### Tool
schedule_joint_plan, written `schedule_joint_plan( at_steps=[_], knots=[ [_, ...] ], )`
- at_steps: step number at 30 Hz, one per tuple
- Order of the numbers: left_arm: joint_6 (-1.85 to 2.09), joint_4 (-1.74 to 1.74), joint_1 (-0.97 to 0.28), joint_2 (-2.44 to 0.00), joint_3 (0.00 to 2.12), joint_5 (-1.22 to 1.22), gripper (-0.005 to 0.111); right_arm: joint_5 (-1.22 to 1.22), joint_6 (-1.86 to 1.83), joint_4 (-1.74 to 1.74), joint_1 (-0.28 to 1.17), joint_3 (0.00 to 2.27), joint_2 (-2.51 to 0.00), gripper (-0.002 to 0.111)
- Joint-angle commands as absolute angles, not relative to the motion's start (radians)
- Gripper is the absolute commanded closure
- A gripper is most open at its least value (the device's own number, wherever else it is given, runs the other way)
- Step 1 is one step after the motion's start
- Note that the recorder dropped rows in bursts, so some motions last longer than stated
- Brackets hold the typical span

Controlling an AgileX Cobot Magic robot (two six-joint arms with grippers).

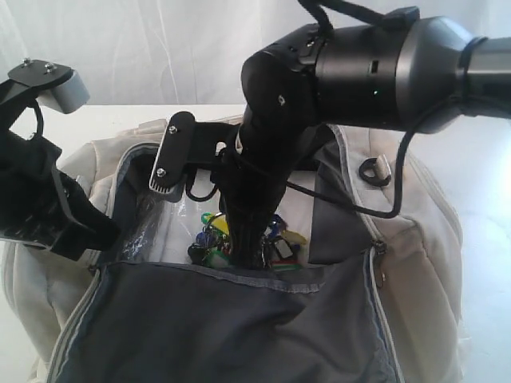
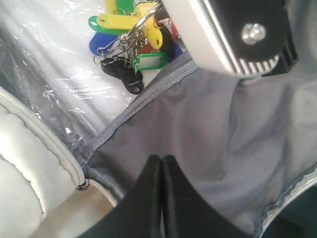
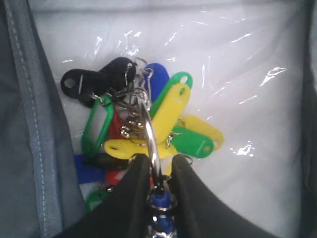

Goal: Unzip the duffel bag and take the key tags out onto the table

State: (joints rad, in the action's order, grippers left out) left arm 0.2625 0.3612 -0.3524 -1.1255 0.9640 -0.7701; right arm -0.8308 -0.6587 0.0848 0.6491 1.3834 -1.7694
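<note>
Right gripper (image 3: 154, 168) reaches straight down into the open duffel bag (image 1: 423, 231), black fingers (image 3: 131, 193) closed on the big metal ring (image 3: 151, 131) of the key tags (image 3: 171, 111); the ring passes between the tips. Left gripper (image 2: 161, 161) pinched fully shut, tips pressed against the dark grey lining (image 2: 208, 129) near the bag's left rim; cannot tell whether any cloth is caught between them. Nearest the outside camera: grey lining flap (image 1: 223, 327) folded toward the viewer, pale stitched edge along its top. Just behind that edge the tags lie in a bunch on the bag's floor, inside the bag, not on the table. Colours seen: yellow, green, blue, black, a bit of red underneath. They rest on a crinkled clear plastic sheet (image 3: 237, 59) over a white base. Zipper (image 2: 47, 134) open along the left side, teeth exposed, dark pull (image 2: 82, 186) at the corner where cream cloth meets lining. Right arm (image 1: 383, 64) comes in from the upper right, bent over the opening, a silver-edged bracket (image 1: 172, 155) sticking out to the left of its wrist. Farther back, black D-ring (image 1: 374, 171) on the cream right side of the bag. Beyond the bag, white table (image 1: 487, 207) on both sides, then a white curtain (image 1: 160, 48) behind.
</note>
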Motion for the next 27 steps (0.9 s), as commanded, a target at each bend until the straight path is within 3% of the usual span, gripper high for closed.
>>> schedule_joint_plan(
  at_steps=[1, 16, 27],
  knots=[
    [0.263, 0.375, -0.351, -1.128, 0.956, -0.785, 0.107, -0.816, -0.623, 0.103, 0.631, 1.387, -1.715, 0.108],
    [0.263, 0.375, -0.351, -1.128, 0.956, -0.785, 0.107, -0.721, -0.446, 0.329, 0.624, 1.387, -1.517, 0.108],
    [0.266, 0.375, -0.351, -1.128, 0.956, -0.785, 0.107, -0.820, -0.289, 0.475, 0.624, 1.383, -1.314, 0.108]
  ],
)
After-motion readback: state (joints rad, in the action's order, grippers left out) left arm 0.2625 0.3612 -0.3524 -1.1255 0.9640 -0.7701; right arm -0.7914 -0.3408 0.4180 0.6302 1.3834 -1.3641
